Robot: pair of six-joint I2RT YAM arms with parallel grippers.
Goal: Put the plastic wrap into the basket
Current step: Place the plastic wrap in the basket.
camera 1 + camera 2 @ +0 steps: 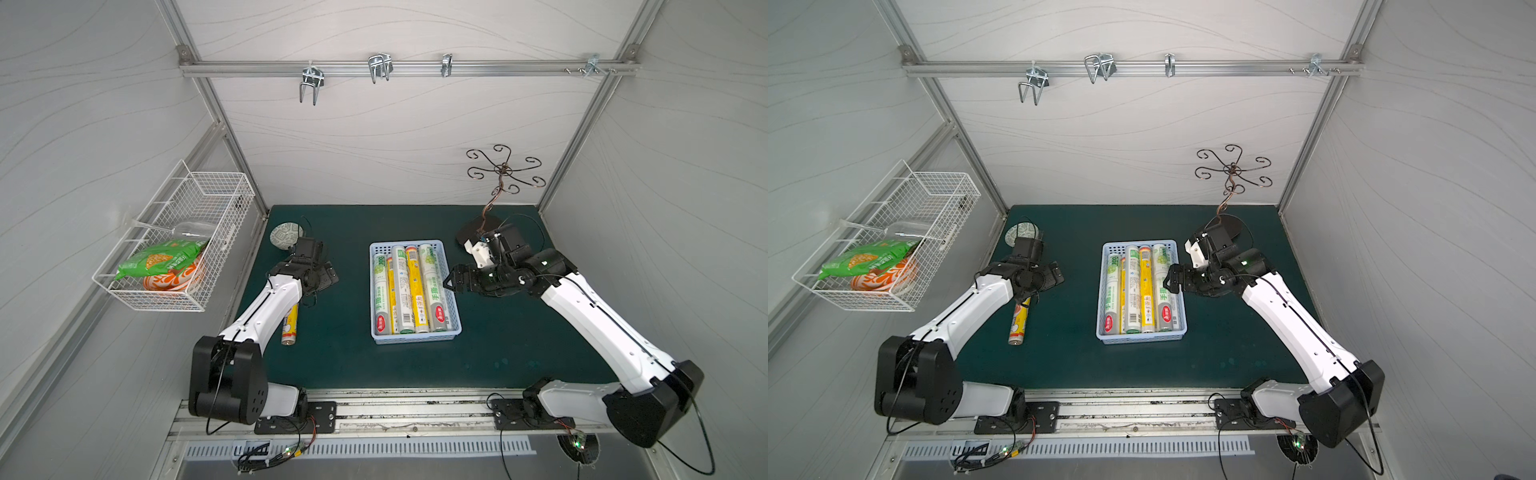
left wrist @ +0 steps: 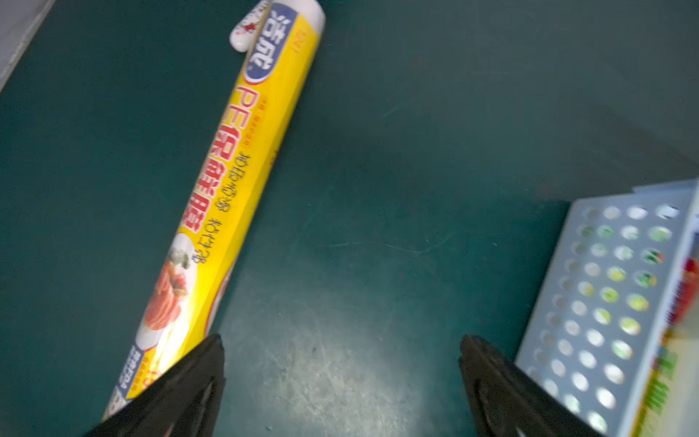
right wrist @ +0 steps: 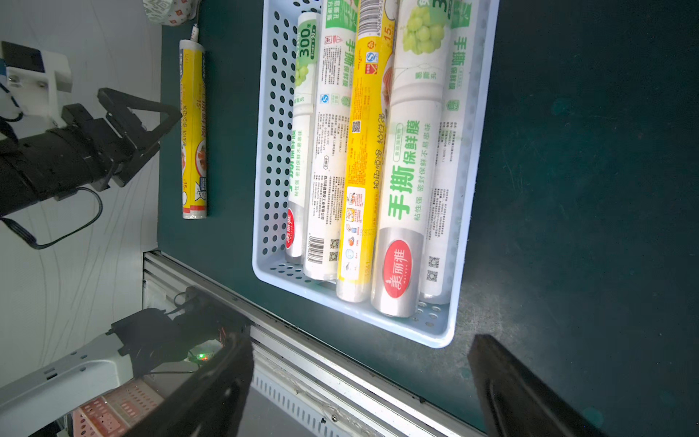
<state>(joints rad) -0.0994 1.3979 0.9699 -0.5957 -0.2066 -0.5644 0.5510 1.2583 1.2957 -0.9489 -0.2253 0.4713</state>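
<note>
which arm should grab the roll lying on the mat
Left. The left gripper is open right beside the yellow roll; the right gripper, also open, is across the basket from it.

the green mat [image 1: 353,365] bears the blue basket [image 1: 415,339], a loose yellow roll [image 1: 289,328], a patterned bowl [image 1: 281,236] and a wire stand [image 1: 468,232].

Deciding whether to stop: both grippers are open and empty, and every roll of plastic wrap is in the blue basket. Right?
Not quite. One yellow roll lies on the mat, outside the blue basket, as both top views show. The rest holds: the left gripper and right gripper are open and empty.
</note>
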